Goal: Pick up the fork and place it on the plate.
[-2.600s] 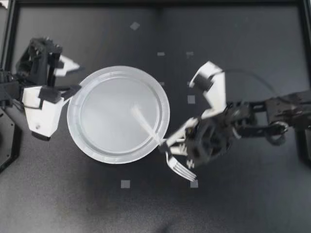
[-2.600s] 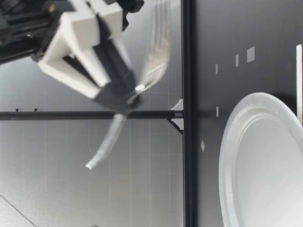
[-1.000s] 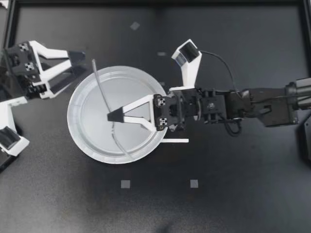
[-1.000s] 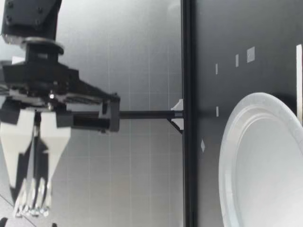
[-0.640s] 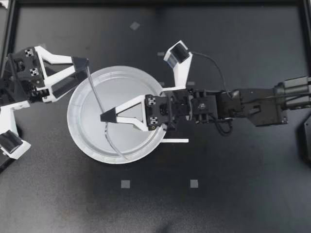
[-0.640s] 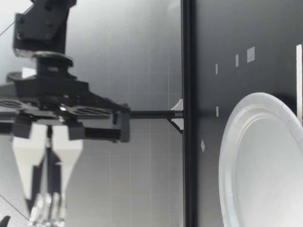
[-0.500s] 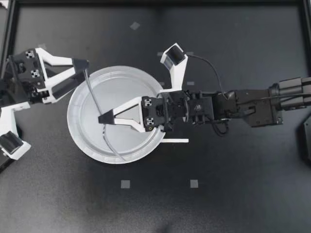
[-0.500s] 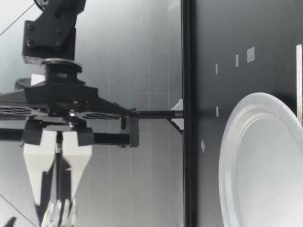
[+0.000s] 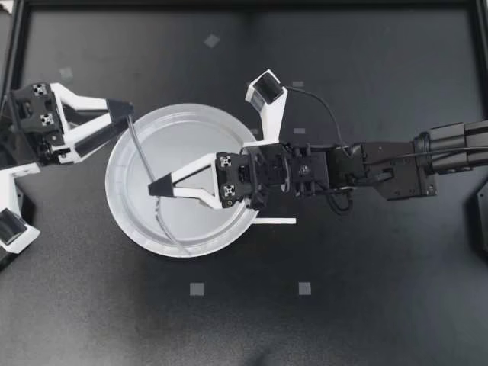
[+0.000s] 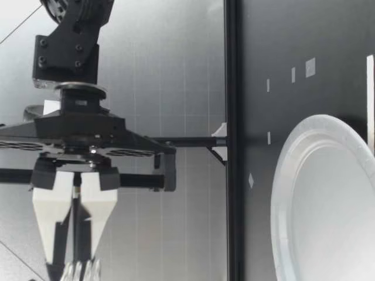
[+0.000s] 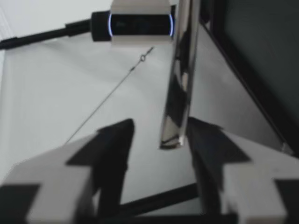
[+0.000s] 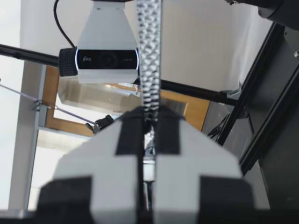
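- Pinching the fork [image 9: 138, 151] near its middle, the right claw [image 9: 155, 187] hangs over the plate [image 9: 191, 113]. Its wrist view shows both fingers pressed flat against the metal from two sides.
- Off the table and in the air, the fork runs crosswise to the claw above the plate's left half. The low view shows its tines just past the fingertips, well above the table [image 9: 366, 290].
- One end of the fork juts toward the left claw [image 9: 124, 113], which hovers at the plate's rim with its fingers spread.
- From the left wrist, that end of the fork sits between the spread fingers, close to one of them. Whether it touches that finger cannot be told, and nothing is gripped on that side.
- Below, the plate lies flat with nothing resting on it.
- A white strip [image 9: 278, 221] lies on the table just beside the rim, under the right arm.
- Judged from this, the pick-up is done and the fork is already carried over its target, so the task looks more than half finished.
- Left to do: close the left claw on the fork's end, spread the right claw's fingers to hand it over, bring the fork down onto the plate, and draw both claws clear.
- The left claw's place at the fork's end hints at a hand-over.
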`<move>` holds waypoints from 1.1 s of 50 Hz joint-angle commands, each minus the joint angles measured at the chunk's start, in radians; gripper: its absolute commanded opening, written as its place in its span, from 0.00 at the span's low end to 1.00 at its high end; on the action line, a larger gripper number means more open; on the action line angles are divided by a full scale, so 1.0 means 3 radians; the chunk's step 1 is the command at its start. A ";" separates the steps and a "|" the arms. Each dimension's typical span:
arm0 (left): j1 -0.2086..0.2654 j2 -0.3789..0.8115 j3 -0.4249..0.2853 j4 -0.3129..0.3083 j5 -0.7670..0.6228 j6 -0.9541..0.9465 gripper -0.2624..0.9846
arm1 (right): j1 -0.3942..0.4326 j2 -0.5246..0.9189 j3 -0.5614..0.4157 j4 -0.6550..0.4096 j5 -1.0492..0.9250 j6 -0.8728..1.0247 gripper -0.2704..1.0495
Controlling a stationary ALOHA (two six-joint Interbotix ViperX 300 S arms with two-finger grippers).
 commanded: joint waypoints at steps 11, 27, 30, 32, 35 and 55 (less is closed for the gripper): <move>-0.0005 0.0015 -0.0036 -0.0005 -0.0123 -0.0015 0.50 | -0.0005 0.0066 -0.0281 -0.0312 -0.0036 0.0276 0.18; -0.0005 -0.0010 0.0036 -0.0005 -0.0082 -0.0010 0.40 | -0.0005 0.0036 -0.0291 -0.0486 -0.0026 0.0414 0.18; -0.0005 -0.0010 0.0031 -0.0005 -0.0082 -0.0010 0.35 | -0.0005 0.0036 -0.0286 -0.0491 -0.0031 0.0414 0.18; -0.0005 -0.0010 0.0036 -0.0005 -0.0077 -0.0015 0.32 | -0.0005 0.0036 -0.0286 -0.0491 -0.0036 0.0414 0.18; -0.0005 -0.0010 0.0036 -0.0005 -0.0077 -0.0015 0.28 | -0.0010 0.0031 -0.0281 -0.0491 -0.0036 0.0409 0.18; -0.0005 -0.0010 0.0046 -0.0087 -0.0118 -0.0169 0.28 | -0.0118 -0.0082 -0.0159 -0.0491 -0.0102 0.0189 0.28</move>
